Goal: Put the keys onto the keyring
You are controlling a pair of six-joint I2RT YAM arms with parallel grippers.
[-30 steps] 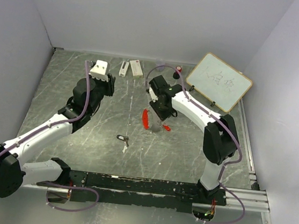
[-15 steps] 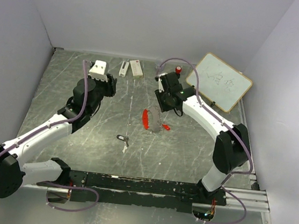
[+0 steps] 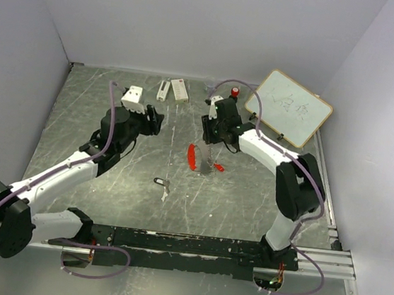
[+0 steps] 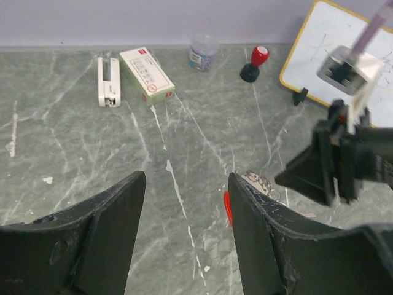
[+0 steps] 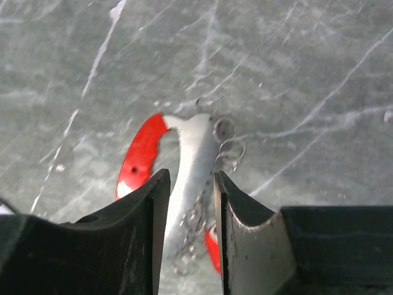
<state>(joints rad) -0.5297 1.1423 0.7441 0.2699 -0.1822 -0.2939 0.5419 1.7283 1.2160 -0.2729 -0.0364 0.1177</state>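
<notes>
Barely started I'd say: the keyring (image 3: pixel 193 156) lies on the desk (image 3: pixel 248 196) below the right claw (image 5: pixel 189 184), jaws apart on nothing, red key (image 3: pixel 217 168) just beside it (threaded or not, can't tell), black key (image 3: pixel 161 182) loose nearby, left claw (image 4: pixel 186 181) spread wide, empty.

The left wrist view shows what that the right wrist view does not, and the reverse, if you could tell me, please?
Only the left wrist view: the white stapler, the labelled box, the clear jar, the red-topped stamp and the whiteboard.
Only the right wrist view: a small red bit, too blurred to name.
Both: the marbled table and the keyring, its red piece, silvery strip and chain rings.
</notes>
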